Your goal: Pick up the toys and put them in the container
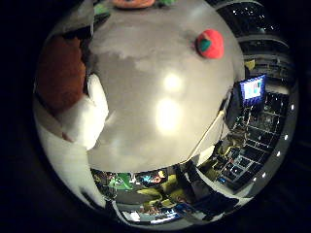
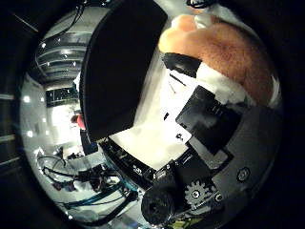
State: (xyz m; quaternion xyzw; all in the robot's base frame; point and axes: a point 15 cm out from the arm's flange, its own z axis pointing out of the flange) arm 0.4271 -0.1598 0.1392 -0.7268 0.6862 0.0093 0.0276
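Thumb-side palm view shows the hand (image 2: 209, 143) with its fingers (image 2: 202, 112) curled round a brown and white plush toy (image 2: 228, 52), beside the black container (image 2: 121, 62). Carry it squarely over the container before uncurling; a red toy (image 1: 210, 43) waits on the desk (image 1: 160, 97).

Orange-brown plush toy (image 2: 228, 52) against hand (image 2: 209, 138)

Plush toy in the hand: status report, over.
Right hand shut on furry orange-and-white plush toy. Black container close beside it. Red round toy with green patch still on grey table. Nothing in the way.
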